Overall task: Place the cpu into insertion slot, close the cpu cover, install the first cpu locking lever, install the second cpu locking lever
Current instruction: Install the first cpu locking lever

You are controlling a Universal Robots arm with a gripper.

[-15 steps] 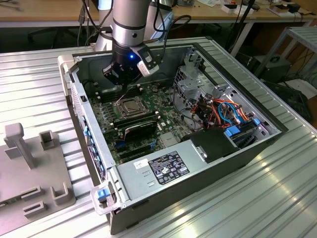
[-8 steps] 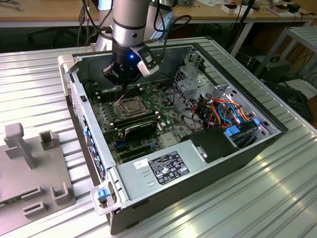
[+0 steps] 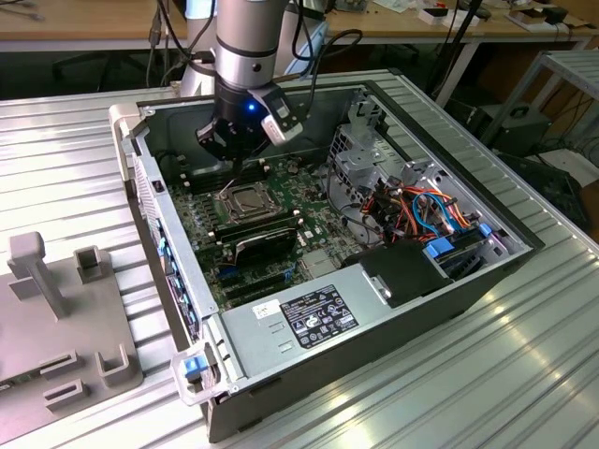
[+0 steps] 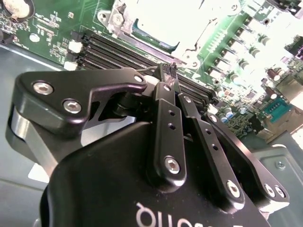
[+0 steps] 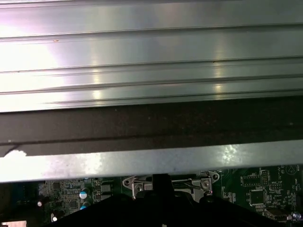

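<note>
Inside the open computer case, the cpu (image 3: 249, 200) lies in the insertion slot (image 3: 269, 211), its silver top showing through the cpu cover (image 3: 230, 208), which lies flat over it. The second wrist view shows the cpu (image 4: 161, 21) framed by the cover (image 4: 124, 26). My gripper (image 3: 240, 168) hangs just behind the socket, fingers together. A thin wire locking lever (image 3: 242, 174) stands raised at its tips. In the second wrist view the gripper (image 4: 169, 71) is shut, and the lever's wire (image 4: 147, 70) runs out from the fingertips. I cannot tell whether it is pinched or only touched.
Black memory slots (image 4: 123, 49) run between the gripper and the socket. A ribbed black heatsink (image 3: 267, 241) sits in front of the socket, the power supply (image 3: 309, 318) nearer still. Coloured cables (image 3: 430, 210) fill the exterior view's right. A grey fixture (image 3: 56, 309) stands outside the case, left.
</note>
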